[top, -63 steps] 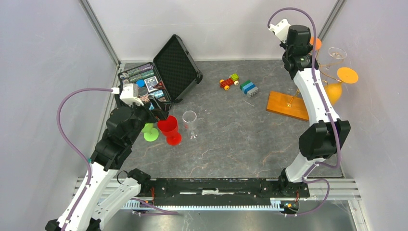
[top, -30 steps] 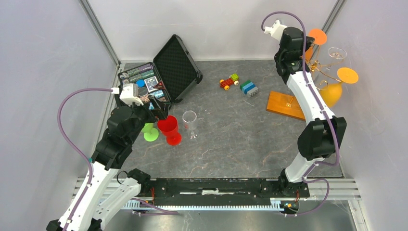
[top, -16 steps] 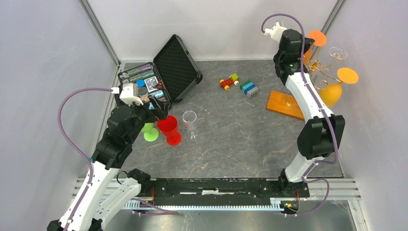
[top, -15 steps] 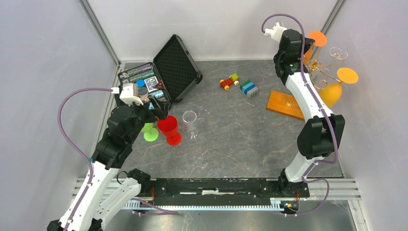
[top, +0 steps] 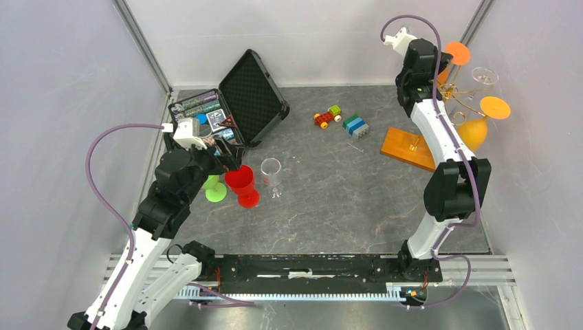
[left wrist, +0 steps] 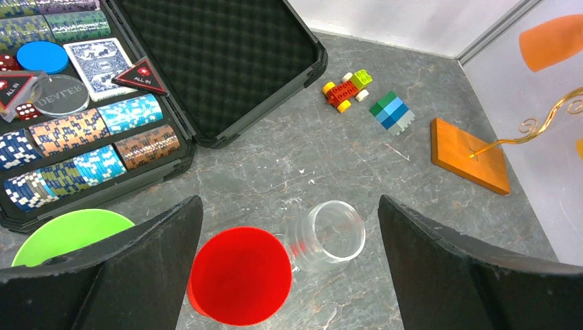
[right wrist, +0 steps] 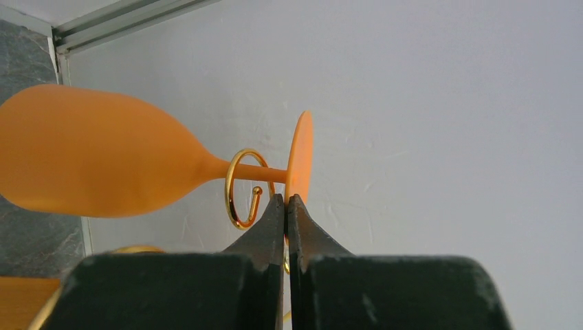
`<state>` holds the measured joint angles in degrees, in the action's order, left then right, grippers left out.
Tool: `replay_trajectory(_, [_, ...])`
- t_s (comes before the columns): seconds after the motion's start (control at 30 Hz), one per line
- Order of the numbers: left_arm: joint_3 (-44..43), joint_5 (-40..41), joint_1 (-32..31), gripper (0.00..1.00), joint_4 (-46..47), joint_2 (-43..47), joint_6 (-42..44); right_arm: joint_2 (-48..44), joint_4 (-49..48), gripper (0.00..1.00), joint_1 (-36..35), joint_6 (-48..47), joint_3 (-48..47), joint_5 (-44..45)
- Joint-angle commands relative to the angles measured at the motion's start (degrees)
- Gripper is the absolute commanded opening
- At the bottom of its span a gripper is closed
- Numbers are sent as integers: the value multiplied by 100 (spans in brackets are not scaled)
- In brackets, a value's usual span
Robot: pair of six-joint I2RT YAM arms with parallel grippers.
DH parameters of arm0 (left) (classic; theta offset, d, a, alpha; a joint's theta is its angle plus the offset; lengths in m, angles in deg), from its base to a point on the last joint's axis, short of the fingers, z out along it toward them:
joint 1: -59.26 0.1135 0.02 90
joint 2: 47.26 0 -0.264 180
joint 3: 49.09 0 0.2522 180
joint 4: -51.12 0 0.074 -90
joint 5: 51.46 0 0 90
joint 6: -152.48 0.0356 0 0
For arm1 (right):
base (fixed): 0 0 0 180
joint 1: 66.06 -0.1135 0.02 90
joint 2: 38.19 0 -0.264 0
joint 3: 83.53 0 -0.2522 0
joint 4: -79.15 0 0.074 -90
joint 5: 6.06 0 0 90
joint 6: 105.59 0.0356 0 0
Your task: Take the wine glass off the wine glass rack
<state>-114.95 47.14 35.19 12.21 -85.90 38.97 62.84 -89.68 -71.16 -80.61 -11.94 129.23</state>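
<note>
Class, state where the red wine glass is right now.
In the top view the red wine glass stands on the table's left side, between the green wine glass and the clear glass.

White links [top: 440,134], black joints [top: 450,189], purple cables [top: 130,125].

- A robotics lab test cell: plain pale-grey panel walls [top: 62,103] meet in bare aluminium corner posts [top: 141,45].
- A white-and-black left arm [top: 165,199] and right arm [top: 447,148] stand on a slotted aluminium rail [top: 498,269] edging a grey marbled tabletop [top: 330,206].
</note>
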Motion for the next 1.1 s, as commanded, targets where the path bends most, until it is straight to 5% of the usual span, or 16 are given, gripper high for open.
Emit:
replay_trajectory(0.0, [33,-95,46,100,256,-19,83,131,-86,0,26,560,-542,-195])
replay_trajectory(0.2, [44,-140,60,100,247,-10,49,40,214,0,3,991,-947,-615])
replay_trajectory(0.73, [84,-579,386,100,344,-153,-110,119,-661,0,30,67,-328,639])
replay_trajectory(1.07, [103,-617,422,100,353,-77,-126,-263,660,0,-40,584,-286,462])
